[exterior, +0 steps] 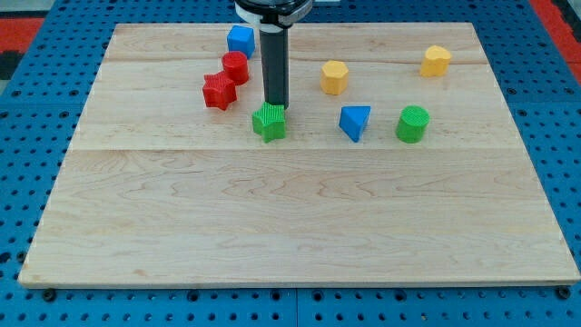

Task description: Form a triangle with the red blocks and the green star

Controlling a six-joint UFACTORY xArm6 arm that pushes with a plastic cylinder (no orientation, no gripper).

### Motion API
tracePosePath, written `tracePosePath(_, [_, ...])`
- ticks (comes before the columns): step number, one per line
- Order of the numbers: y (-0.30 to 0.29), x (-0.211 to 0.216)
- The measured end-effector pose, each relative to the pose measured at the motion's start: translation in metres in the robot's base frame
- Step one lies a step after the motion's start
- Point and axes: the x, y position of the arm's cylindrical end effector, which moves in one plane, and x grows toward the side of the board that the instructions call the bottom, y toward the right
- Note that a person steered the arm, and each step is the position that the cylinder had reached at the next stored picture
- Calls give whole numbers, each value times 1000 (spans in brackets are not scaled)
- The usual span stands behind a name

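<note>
- Camera view: no readable writing shows anywhere.
- Two red blocks, ribbed: a red star (219,92) touching a red cylinder (236,67), at the view's upper left.
- One ribbed green star (270,122), just right of them.
- My tip (276,105) touches the green star's top edge; there is no pincer, only a rod.
- Two blue, two yellow, and one green cylinder (412,124) on the pale wooden board (290,218).

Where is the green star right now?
The green star sits left of the board's middle, touching my tip just above it, with the red star to its upper left and the blue triangle on the right.
</note>
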Motion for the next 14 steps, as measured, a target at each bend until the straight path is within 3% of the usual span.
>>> tracePosePath(2, [14, -23])
tracePosePath(4, [-16, -39])
tracePosePath(7, [-178, -73])
tracePosePath(8, [-129, -71])
tracePosePath(9, [-36, -50])
tracePosePath(10, [-2, -20])
tracePosePath(12, [-153, -44])
tracePosePath(13, [-183, -62])
tracePosePath(14, [-156, -94])
